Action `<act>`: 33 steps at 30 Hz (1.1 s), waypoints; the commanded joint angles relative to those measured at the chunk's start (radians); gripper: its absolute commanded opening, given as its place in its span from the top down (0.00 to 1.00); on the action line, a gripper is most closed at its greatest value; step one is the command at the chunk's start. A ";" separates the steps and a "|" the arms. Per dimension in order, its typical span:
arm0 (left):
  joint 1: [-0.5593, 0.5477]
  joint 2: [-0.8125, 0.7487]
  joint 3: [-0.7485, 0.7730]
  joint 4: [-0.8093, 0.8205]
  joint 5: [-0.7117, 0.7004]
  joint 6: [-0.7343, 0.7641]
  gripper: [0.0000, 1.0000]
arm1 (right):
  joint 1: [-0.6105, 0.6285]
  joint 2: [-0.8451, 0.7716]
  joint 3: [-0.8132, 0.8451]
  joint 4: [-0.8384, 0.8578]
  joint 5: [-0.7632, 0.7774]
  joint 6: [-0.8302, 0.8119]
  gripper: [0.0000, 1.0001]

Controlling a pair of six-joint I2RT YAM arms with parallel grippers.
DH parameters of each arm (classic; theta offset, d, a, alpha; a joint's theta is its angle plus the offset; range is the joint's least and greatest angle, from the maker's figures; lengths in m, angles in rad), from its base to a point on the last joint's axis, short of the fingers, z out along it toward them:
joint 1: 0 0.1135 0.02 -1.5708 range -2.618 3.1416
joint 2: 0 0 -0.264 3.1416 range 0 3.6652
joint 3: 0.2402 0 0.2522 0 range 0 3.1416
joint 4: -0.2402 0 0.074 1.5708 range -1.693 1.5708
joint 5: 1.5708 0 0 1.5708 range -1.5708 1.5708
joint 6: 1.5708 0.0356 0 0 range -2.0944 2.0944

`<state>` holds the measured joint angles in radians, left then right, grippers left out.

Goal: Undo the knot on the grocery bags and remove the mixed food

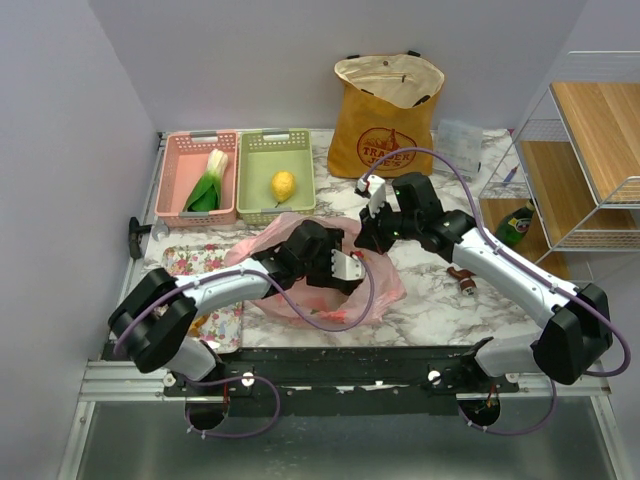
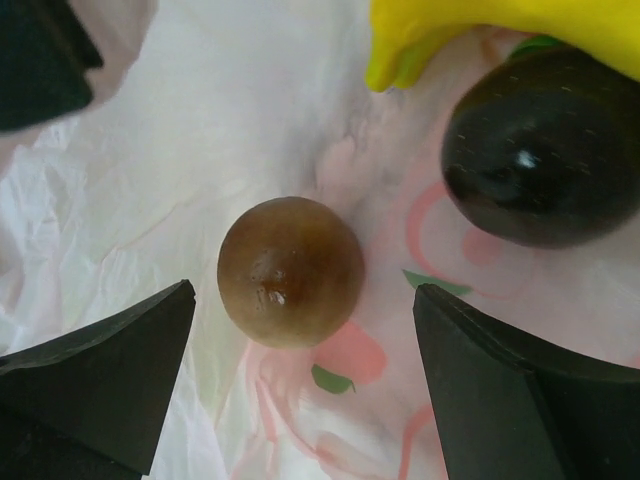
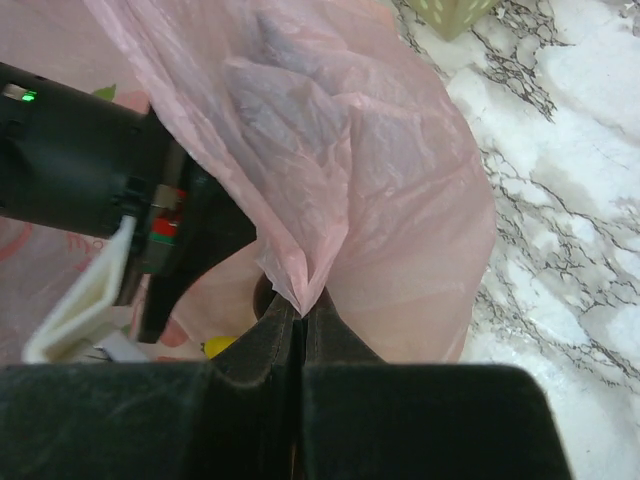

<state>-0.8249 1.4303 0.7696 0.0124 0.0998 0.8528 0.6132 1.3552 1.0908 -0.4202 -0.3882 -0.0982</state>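
The pink grocery bag lies crumpled at the table's middle. My left gripper reaches into it, open, its fingers either side of a brown mushroom just ahead, not touching it. Beside the mushroom lie a dark round fruit and a banana tip. My right gripper is shut on a fold of the pink bag, holding its edge up. The yellow tote stands upright at the back. A leek and a lemon lie in baskets.
The pink basket and the green basket stand at the back left. A floral tray lies at the near left. On the right stand a wire shelf rack and a green bottle; a small brown item lies nearby.
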 commanded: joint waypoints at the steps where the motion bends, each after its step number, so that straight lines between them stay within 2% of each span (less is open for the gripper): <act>1: 0.010 0.106 0.065 0.114 -0.088 0.054 0.07 | -0.005 -0.005 0.004 -0.008 0.001 -0.012 0.99; 8: 0.054 0.212 0.132 0.080 -0.082 0.045 0.08 | -0.005 -0.002 0.003 -0.003 0.005 -0.014 0.99; 12: 0.074 0.255 0.151 0.022 -0.065 0.043 0.13 | -0.005 0.004 0.006 0.003 0.033 -0.018 0.99; 15: 0.076 0.266 0.144 0.004 -0.061 0.078 0.21 | -0.004 0.008 0.003 0.025 0.113 -0.014 0.99; 19: 0.081 0.274 0.171 -0.080 -0.045 0.072 0.31 | -0.005 0.019 0.013 0.031 0.137 -0.021 0.99; 25: 0.078 0.142 0.129 -0.053 0.024 0.053 0.58 | -0.004 0.030 0.014 0.036 0.129 -0.020 0.99; 28: 0.075 0.069 0.158 -0.098 0.083 0.021 0.72 | -0.004 0.032 0.010 0.038 0.122 -0.017 0.99; 33: 0.075 -0.049 0.232 -0.282 0.267 -0.009 0.75 | -0.004 0.037 0.014 0.041 0.119 -0.014 0.99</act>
<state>-0.7479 1.4860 0.9329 -0.1192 0.1604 0.8841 0.6029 1.3815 1.0908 -0.4088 -0.2745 -0.1127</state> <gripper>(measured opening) 0.598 0.028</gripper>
